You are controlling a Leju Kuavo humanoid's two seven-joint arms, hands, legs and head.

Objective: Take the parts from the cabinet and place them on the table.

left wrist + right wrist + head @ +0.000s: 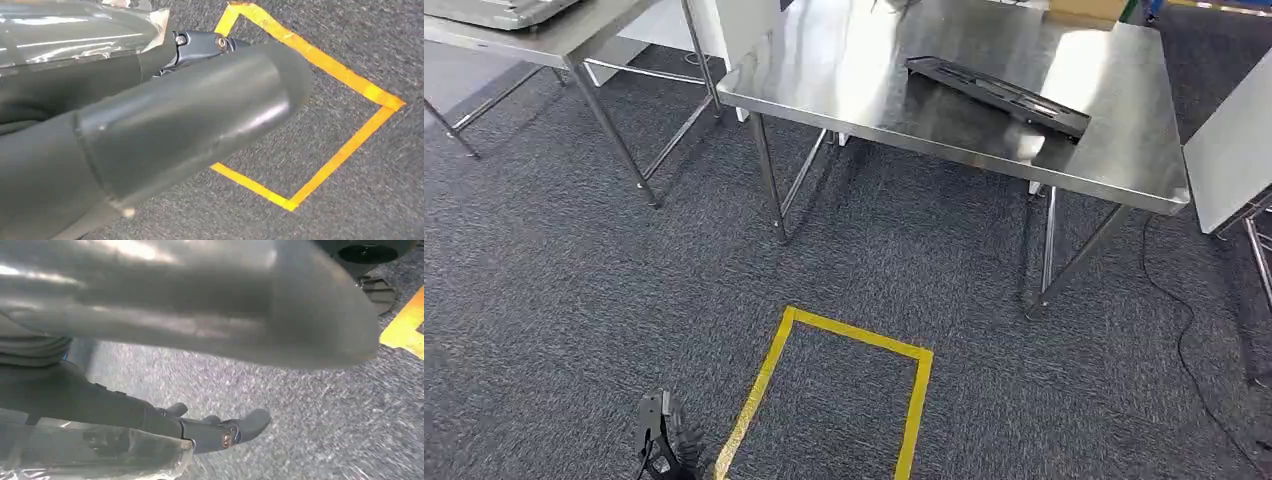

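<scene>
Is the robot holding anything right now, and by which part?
Nothing in the right hand: its fingers hang bare over carpet. The left hand is too hidden to tell. The black part lies loose on the table.

You're looking at grey carpet (574,300), yellow tape square (844,395) lying on it, black cable (1184,330) trailing across the floor at right, second steel table (534,35) standing at left
</scene>
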